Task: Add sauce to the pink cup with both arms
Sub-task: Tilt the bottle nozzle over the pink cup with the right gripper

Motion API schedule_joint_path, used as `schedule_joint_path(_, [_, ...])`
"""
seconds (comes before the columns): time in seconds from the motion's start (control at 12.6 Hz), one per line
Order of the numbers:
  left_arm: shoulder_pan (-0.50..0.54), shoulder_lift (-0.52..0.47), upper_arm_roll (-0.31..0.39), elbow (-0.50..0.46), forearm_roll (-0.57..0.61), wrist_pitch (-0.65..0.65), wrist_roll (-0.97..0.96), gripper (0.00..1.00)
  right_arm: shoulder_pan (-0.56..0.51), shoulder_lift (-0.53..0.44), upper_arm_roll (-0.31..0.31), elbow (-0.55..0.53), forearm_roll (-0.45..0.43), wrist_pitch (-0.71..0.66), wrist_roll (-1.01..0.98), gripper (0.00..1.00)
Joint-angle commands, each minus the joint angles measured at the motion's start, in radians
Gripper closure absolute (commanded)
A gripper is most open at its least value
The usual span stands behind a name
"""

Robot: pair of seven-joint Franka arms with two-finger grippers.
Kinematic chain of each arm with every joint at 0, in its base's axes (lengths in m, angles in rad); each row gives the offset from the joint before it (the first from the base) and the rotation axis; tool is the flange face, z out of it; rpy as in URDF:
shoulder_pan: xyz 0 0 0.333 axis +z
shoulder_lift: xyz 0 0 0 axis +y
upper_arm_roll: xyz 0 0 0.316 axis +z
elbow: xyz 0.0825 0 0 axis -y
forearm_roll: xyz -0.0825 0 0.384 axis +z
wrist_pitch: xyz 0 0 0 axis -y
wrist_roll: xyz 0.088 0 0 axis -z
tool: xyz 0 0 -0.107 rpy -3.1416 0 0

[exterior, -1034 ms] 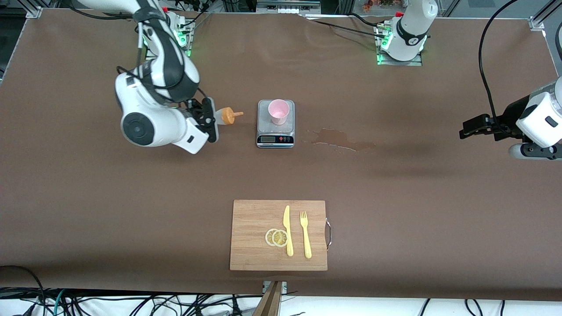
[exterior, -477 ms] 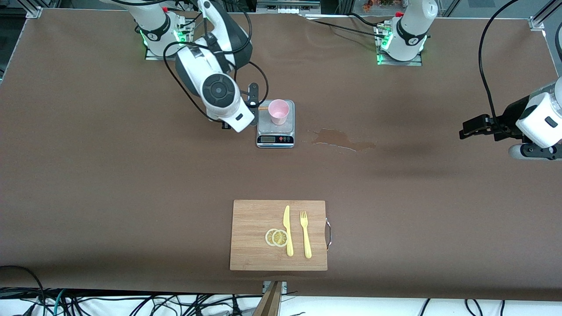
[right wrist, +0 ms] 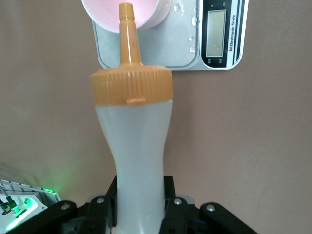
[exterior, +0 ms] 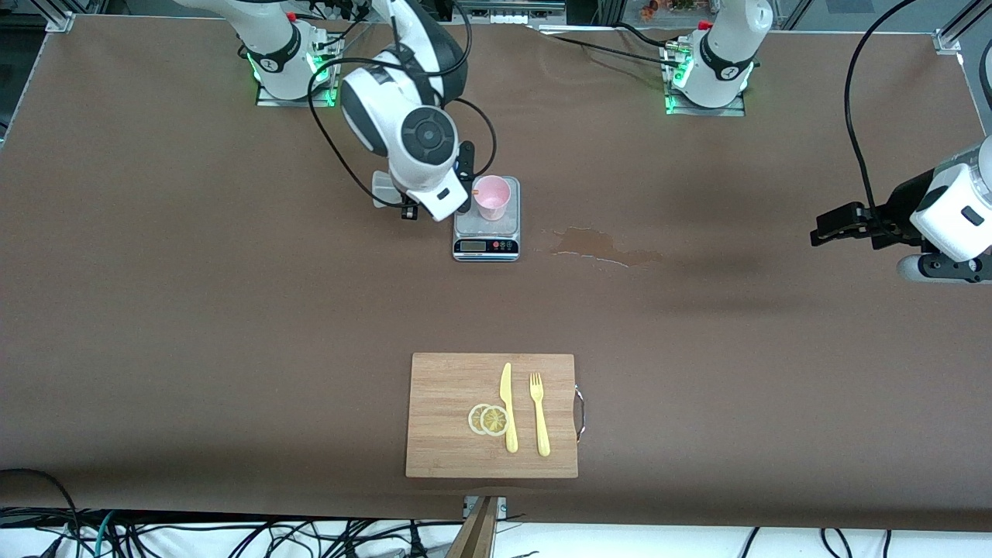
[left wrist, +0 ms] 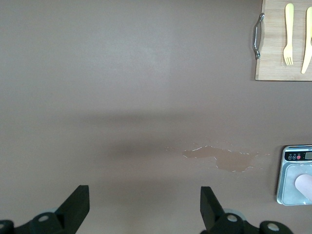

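Jaws of the right gripper (right wrist: 139, 207) clench the sauce bottle (right wrist: 138, 146) low on its body, tipping its nozzle over the pink cup (exterior: 492, 196) on the scale (exterior: 486, 232), ready to squeeze. The left gripper (left wrist: 144, 207) waits with jaws spread, over bare table well away.

The only readable lettering is on the scale (right wrist: 165, 36), in the upper part of the right wrist view: a line of small dark print runs along the edge of its display panel (right wrist: 222, 34), beside the grey screen, and appears to read "Electronic Scale". The screen shows no digits that can be made out. Tiny marks sit under the screen, too small to read. In the front view the scale's (exterior: 486, 232) panel cannot be read.
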Motion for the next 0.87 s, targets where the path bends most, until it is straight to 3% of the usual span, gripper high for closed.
schedule_joint_path(0.0, [-0.002, 0.012, -0.001, 0.030, 0.004, -0.012, 0.017, 0.00, 0.035, -0.002, -0.007, -0.011, -0.048, 0.003, 0.049, 0.78])
schedule_joint_path(0.32, [-0.004, 0.012, -0.002, 0.030, 0.004, -0.012, 0.017, 0.00, 0.110, 0.009, -0.007, -0.011, -0.136, -0.012, 0.184, 0.78])
schedule_joint_path(0.8, [-0.002, 0.012, -0.001, 0.030, 0.004, -0.012, 0.017, 0.00, 0.113, 0.009, -0.009, -0.010, -0.142, -0.014, 0.193, 0.77])
